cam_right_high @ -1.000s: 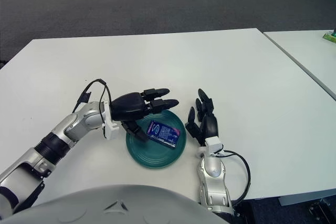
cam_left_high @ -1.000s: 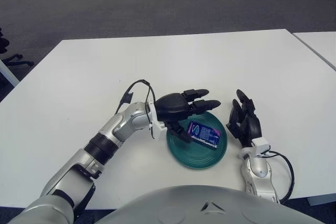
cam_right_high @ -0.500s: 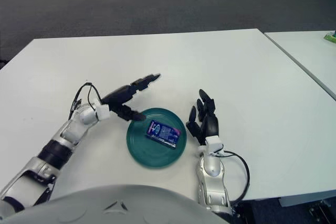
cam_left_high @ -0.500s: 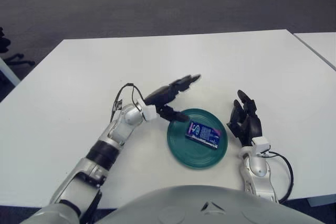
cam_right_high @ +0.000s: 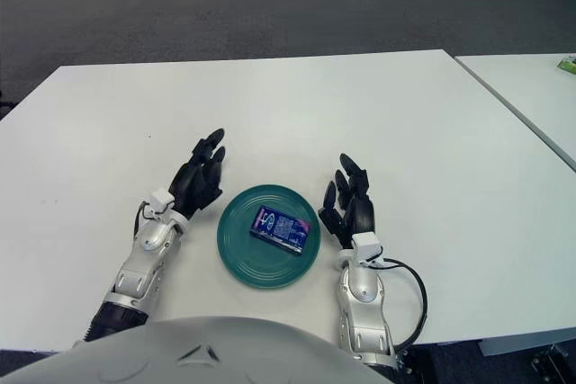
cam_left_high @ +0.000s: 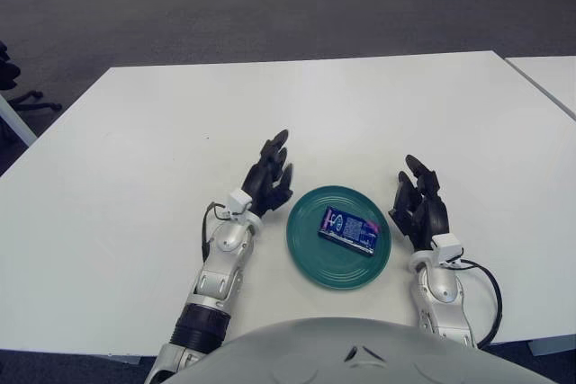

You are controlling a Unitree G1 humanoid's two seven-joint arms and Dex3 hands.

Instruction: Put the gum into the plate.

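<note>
A blue gum pack [cam_left_high: 348, 228] lies flat inside the green plate [cam_left_high: 310, 258] on the white table, near its front edge. My left hand [cam_left_high: 268, 177] hovers above the table just left of the plate, fingers spread and empty. My right hand [cam_left_high: 418, 205] is parked just right of the plate, fingers relaxed and open, holding nothing. The gum and plate also show in the right eye view [cam_right_high: 280, 228].
The white table [cam_left_high: 297, 114] stretches far behind the plate. A second white table [cam_left_high: 549, 78] stands apart at the right, with a small green object [cam_right_high: 567, 64] on it. Grey carpet floor lies beyond.
My left hand has drawn back from over the plate to the left, beside the plate, fingers open. The gum stays in the plate. The right hand has not moved.
</note>
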